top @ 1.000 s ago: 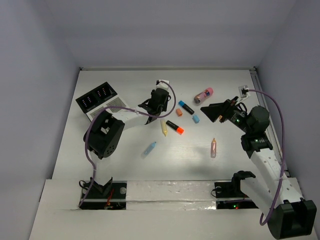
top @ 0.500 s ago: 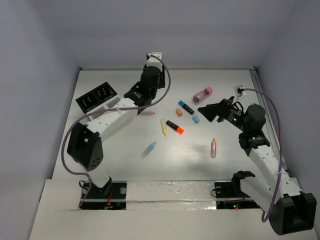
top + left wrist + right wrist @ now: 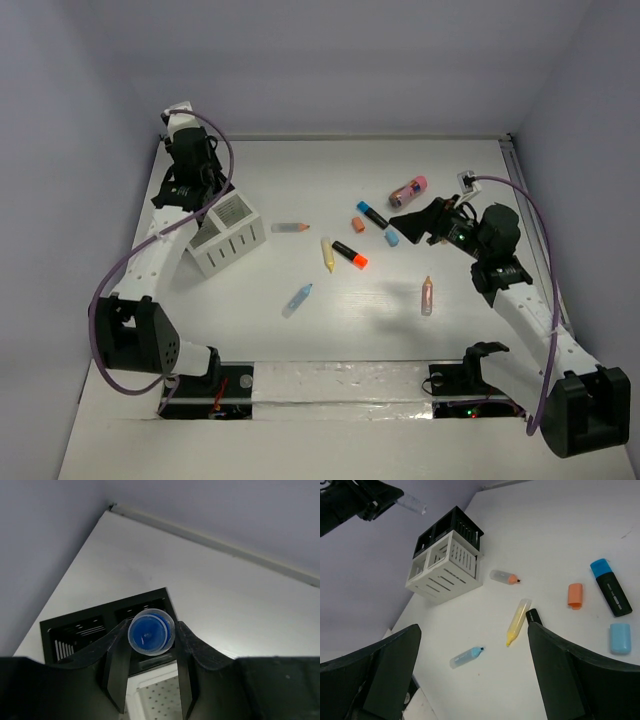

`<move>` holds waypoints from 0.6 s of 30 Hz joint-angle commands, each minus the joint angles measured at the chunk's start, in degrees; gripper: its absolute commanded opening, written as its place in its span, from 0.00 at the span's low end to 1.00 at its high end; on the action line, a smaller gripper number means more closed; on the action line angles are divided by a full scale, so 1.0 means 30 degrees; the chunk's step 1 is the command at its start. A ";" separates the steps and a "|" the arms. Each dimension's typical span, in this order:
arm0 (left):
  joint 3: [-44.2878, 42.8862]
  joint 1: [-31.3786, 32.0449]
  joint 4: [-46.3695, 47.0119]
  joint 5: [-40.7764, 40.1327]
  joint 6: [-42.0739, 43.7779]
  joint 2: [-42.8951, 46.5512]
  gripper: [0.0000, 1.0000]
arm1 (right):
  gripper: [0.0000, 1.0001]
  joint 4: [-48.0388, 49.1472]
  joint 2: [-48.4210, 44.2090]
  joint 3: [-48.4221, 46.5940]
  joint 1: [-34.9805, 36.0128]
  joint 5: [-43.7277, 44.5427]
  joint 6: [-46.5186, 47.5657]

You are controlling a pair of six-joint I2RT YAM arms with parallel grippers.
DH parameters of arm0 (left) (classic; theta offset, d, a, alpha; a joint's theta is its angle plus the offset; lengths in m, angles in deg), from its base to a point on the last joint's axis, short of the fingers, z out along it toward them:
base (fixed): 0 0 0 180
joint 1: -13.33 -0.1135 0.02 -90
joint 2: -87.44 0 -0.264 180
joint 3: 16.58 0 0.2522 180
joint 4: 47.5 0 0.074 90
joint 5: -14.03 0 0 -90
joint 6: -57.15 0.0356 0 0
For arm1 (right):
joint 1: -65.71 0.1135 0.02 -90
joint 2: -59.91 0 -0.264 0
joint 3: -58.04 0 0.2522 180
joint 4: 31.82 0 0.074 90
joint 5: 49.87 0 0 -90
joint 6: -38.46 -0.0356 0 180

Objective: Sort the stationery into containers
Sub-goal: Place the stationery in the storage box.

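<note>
one tiny bottle (image 3: 150, 634), a round blue cap on a clear plastic body, sits clamped in the left gripper (image 3: 151, 626) between matte black fingers, right above the black slotted compartments of the organizer (image 3: 228, 240). we see the right gripper (image 3: 474, 626) spread wide, well right of the organizer. a second ago the left gripper hovered mid-table, right of the organizer.

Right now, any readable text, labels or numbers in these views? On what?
No text can be read in any view.
Black highlighter: faint marks on the barrel, too small to read.
Blue-capped bottle: no lettering shows on the cap.
Organizer: no markings visible.
</note>
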 commanded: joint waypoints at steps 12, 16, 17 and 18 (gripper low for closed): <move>0.0690 -0.1891 0.0513 0.2117 0.0344 -0.1731 0.17 | 0.94 0.0231 0.0370 -0.0394 0.0439 0.0144 0.0579; 0.0485 -0.2096 0.0513 0.2000 0.0520 -0.2638 0.19 | 0.94 0.0231 0.0517 -0.0424 0.0614 0.0203 0.0637; 0.0456 -0.2096 0.0513 0.2029 0.0549 -0.2728 0.19 | 0.94 0.0173 0.0546 -0.0453 0.0614 0.0203 0.0666; 0.0397 -0.2270 0.0484 0.2000 0.0578 -0.2845 0.19 | 0.94 0.0173 0.0575 -0.0453 0.0614 0.0232 0.0696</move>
